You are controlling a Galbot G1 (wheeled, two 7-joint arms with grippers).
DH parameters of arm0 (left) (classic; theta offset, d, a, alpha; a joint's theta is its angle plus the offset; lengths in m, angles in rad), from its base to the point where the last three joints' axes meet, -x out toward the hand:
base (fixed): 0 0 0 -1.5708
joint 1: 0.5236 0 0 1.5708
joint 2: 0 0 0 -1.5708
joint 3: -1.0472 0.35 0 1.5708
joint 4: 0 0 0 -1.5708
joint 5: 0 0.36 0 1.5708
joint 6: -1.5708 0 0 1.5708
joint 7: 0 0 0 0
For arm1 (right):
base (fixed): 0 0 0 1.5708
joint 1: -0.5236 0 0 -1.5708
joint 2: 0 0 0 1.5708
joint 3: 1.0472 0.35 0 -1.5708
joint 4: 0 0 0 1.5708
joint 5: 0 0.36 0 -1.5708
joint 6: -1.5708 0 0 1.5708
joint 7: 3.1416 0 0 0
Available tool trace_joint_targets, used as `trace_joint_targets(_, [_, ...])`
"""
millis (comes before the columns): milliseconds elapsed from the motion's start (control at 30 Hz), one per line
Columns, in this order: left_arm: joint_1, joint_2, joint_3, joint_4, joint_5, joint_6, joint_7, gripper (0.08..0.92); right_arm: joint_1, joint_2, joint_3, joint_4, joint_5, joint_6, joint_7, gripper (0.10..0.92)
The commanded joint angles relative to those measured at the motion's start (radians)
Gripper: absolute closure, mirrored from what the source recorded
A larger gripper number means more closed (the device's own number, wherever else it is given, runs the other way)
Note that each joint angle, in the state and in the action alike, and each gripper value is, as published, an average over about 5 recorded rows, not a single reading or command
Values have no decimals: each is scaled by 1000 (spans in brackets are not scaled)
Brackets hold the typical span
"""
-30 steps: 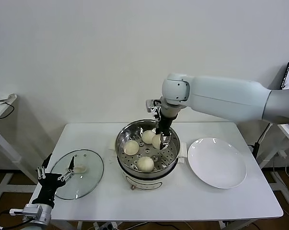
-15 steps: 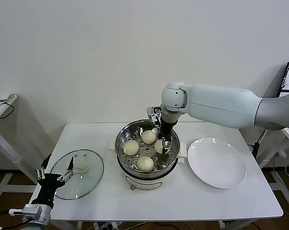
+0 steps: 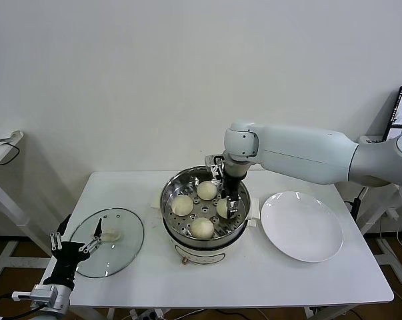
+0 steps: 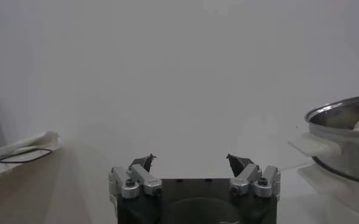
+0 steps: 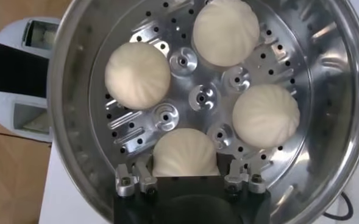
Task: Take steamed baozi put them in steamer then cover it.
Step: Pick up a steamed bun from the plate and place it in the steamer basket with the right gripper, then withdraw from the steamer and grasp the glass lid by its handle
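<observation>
The steamer [image 3: 169,189] stands mid-table, its perforated tray [image 5: 202,97] showing inside. My right gripper [image 3: 226,208] reaches down into it, shut on a cream-white baozi [image 5: 184,152] that rests low on the tray at the pot's right side. Its fingers press the bun's two flanks. Three other baozi [image 5: 137,75] [image 5: 226,31] [image 5: 265,115] lie on the tray. The cover [image 3: 124,248], clear glass with a white handle, lies flat on the table's left end. My left gripper [image 3: 77,243] hangs open beside the table's left front corner, holding nothing.
A bare white plate [image 3: 302,225] lies on the table right of the steamer. The steamer's white base and side handle [image 4: 313,146] show in the left wrist view. A second table edge with a black cable [image 3: 4,143] stands at far left.
My right gripper has sunk with its baozi from above the rim down to the tray, shifting slightly toward me. The left arm has stayed put.
</observation>
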Motion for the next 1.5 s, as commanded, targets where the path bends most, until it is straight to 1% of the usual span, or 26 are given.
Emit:
trace_joint_targets(33, [2,-2,2,-3,0,0,-1,177,-15,2,12,-5,-13,1,4,327])
trace_joint_targets(167, [4,-2,3,-5,1,0,-2,177,-3,-16,28,4,-5,5,-2,246])
trace_joint_targets(267, [9,-3,3,-11,2,0,-2,177,30,-50,40,23,2,12,-19,209])
trace_joint_targets(433, [18,-4,9,-29,6,0,-6,177,103,-148,74,70,37,26,-48,203])
trace_joint_targets(567, [23,-5,15,-38,9,0,-7,177,102,-256,163,107,43,33,-59,203])
trace_joint_targets(700, [21,-9,22,-35,10,3,-4,177,1,-389,336,146,20,37,-54,203])
trace_joint_targets(833, [17,-8,35,-46,8,12,3,177,-156,-534,537,192,16,65,-10,203])
trace_joint_targets(933, [17,3,47,-67,1,39,8,177,-352,-625,776,238,59,105,109,203])
trace_joint_targets(1033, [15,17,57,-86,0,64,16,177,-616,-696,1042,295,142,179,314,203])
trace_joint_targets(1167, [6,23,56,-91,3,68,19,177,-954,-735,1333,382,246,325,590,203])
trace_joint_targets(1267, [-1,22,46,-86,3,53,16,177,-1199,-696,1565,440,303,424,804,203])
trace_joint_targets(1333, [-4,22,40,-80,3,41,15,177,-1350,-630,1731,473,320,463,915,203])
trace_joint_targets(1400, [-7,23,38,-75,8,29,17,177,-1469,-554,1871,503,324,492,989,203])
trace_joint_targets(1500, [-11,22,39,-71,18,14,18,177,-1607,-437,2031,549,298,522,1047,203])
